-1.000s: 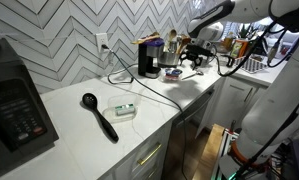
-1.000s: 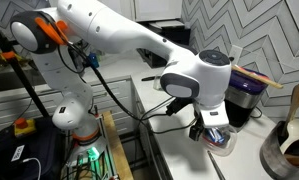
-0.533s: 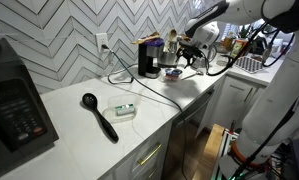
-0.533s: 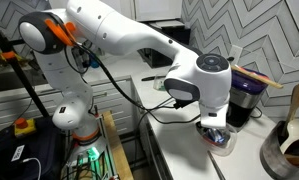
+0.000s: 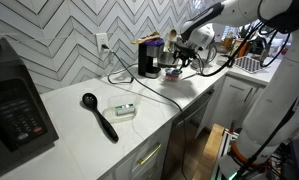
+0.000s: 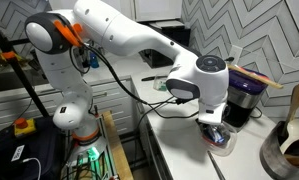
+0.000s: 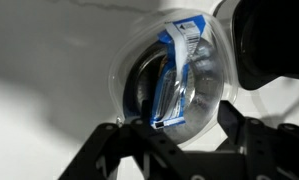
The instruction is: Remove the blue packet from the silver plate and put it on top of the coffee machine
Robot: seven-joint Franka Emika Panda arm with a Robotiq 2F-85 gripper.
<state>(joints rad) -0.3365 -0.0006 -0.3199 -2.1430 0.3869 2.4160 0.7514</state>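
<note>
The jaws stand apart with nothing between them. In the wrist view the gripper (image 7: 174, 150) comes in at 6 o'clock, its 2 dark fingers (image 7: 107, 152) spread below the silver plate (image 7: 124, 75). The blue packet (image 7: 179, 65) is in that plate, running roughly from 12 o'clock to 6 o'clock across the dish. I cannot tell whether it lies flat or leans on the wall. The coffee machine (image 7: 274, 40) stands just beside the plate at 2 o'clock.

Risks, as I judge them:
- The packet is thin and sits in a curved, shiny dish. Closing too high would pinch air, and closing too low would catch the rim and drag or tip the plate.
- The plate looks light, so a finger pressing 1 side of it could slide it along the counter (image 5: 84, 125).
- With the machine so near, a sideways swing at this height could bump its body.

Compared with 1.0 s ago, in an exterior view the gripper (image 5: 179, 57) has moved toward the coffee machine (image 5: 148, 60), from 3 o'clock of it to over the plate. The packet and plate have not shifted.
</note>
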